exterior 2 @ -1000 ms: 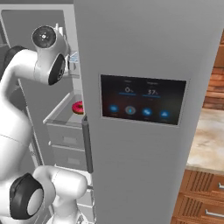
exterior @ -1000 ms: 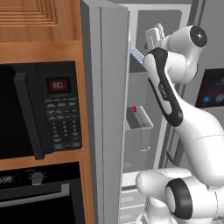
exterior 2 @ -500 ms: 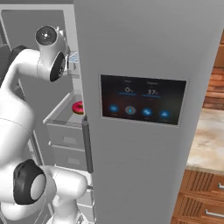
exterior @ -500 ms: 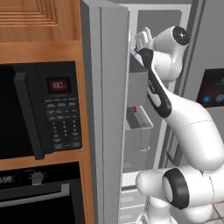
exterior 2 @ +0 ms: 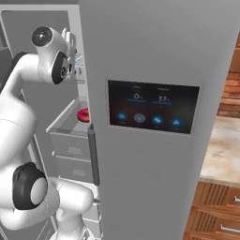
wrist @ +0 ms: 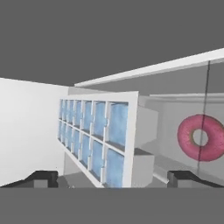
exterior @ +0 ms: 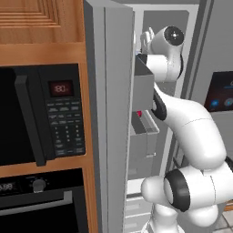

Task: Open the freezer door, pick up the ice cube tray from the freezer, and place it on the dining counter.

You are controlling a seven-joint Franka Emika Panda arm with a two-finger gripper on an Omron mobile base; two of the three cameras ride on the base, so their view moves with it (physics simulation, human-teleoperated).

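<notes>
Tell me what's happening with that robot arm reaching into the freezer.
The freezer door is swung open and the arm has its gripper up inside the freezer. Its jaws are open, lined up on the ice cube tray, which sits between the fingertips, not yet gripped. A pink donut lies on a shelf beyond.

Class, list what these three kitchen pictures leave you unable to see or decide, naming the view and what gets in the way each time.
- Left base view: the ice cube tray in the freezer is hidden by the open freezer door and the arm.
- Right base view: the donut is half covered by the panel door; the tray is a sliver behind the arm.
- Hand view: the donut is crossed by a thin upright line; the shelf beneath the tray cannot be made out.
</notes>
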